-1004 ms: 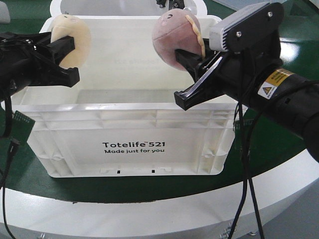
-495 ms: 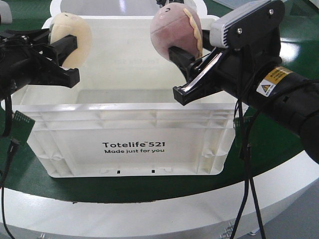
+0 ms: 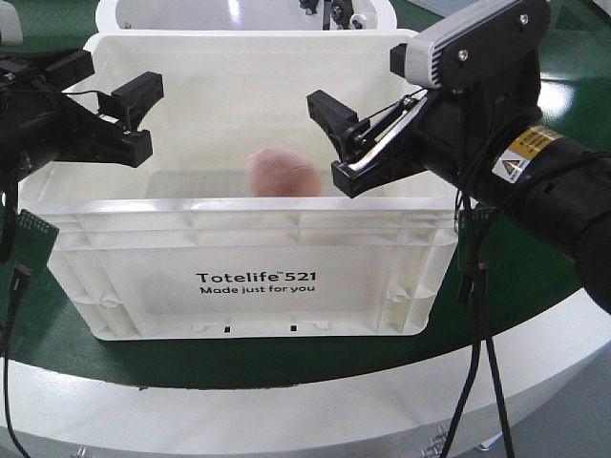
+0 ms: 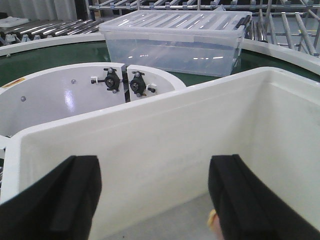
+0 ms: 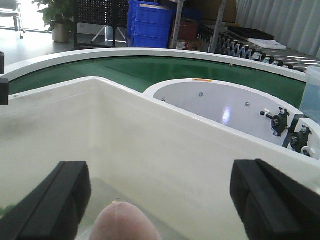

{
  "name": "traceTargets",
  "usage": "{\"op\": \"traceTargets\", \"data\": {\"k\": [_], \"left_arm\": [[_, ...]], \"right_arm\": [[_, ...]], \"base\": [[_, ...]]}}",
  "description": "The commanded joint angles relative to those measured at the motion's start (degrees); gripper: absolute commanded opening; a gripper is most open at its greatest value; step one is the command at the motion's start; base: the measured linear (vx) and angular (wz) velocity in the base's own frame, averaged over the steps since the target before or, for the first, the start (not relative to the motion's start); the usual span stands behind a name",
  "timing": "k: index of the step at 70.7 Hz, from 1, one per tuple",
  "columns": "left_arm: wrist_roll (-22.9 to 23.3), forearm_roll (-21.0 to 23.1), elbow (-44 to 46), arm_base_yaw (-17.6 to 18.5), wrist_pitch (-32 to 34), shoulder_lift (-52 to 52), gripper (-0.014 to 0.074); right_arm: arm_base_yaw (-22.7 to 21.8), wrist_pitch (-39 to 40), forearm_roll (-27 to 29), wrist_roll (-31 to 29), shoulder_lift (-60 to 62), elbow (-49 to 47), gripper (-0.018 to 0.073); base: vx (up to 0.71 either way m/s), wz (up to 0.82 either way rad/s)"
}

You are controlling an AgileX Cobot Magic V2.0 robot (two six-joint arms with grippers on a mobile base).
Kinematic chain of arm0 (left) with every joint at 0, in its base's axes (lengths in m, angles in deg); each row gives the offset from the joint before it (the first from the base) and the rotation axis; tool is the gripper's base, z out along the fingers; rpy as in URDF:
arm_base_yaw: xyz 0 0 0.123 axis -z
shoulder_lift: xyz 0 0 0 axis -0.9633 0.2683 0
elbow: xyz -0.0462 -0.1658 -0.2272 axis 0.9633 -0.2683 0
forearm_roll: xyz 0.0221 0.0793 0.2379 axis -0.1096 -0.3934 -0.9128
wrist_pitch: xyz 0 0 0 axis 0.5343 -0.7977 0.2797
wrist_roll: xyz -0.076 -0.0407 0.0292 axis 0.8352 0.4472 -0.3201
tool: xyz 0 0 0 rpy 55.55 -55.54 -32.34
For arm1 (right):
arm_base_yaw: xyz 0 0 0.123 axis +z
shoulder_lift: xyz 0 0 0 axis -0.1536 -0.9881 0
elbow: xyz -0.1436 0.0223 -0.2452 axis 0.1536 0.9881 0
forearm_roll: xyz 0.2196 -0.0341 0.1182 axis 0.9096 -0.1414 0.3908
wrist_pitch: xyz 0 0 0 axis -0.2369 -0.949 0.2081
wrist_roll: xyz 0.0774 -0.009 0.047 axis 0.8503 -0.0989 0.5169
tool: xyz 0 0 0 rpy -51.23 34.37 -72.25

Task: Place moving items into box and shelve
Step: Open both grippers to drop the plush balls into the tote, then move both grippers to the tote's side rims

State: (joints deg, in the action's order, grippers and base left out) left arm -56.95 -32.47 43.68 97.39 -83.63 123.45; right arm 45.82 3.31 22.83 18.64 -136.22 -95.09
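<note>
Release into Totelife tote
Left gripper and right gripper gape wide, newly emptied; pink plush toy lies inside, cream one unseen. Shelving remains.

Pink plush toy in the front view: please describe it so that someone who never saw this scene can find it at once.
Find the big white crate printed with Totelife 521, standing on the green conveyor. Look over its front wall to the floor inside, near the middle. The pink plush toy lies there, the only soft, rounded pink thing against the white plastic walls.
</note>
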Motion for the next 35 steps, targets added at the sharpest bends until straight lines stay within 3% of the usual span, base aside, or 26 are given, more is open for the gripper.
{"op": "traceTargets", "data": {"k": [1, 7, 19, 35], "left_arm": [[0.19, 0.14, 1.81, -1.15, 5.89, -1.35, 0.0576], [0.19, 0.58, 1.81, -3.62, 4.83, -2.11, 0.0576], [0.14, 0.58, 1.81, -9.22, 2.16, -4.81, 0.0576], [0.14, 0.52, 1.81, -15.15, -2.79, -7.24, 0.0576]], "right_arm": [[-0.21, 5.89, 2.48, -0.82, 1.88, -1.64, 0.0598], [-1.48, 5.67, 5.19, -4.27, 2.86, -1.64, 0.0593], [-8.28, 3.46, 11.82, -8.44, 5.77, -1.64, 0.0593], [-15.32, -3.97, 11.76, -10.99, 8.89, -1.64, 0.0593]], "base": [[0.00, 0.00], [0.00, 0.00], [0.00, 0.00], [0.00, 0.00]]}}
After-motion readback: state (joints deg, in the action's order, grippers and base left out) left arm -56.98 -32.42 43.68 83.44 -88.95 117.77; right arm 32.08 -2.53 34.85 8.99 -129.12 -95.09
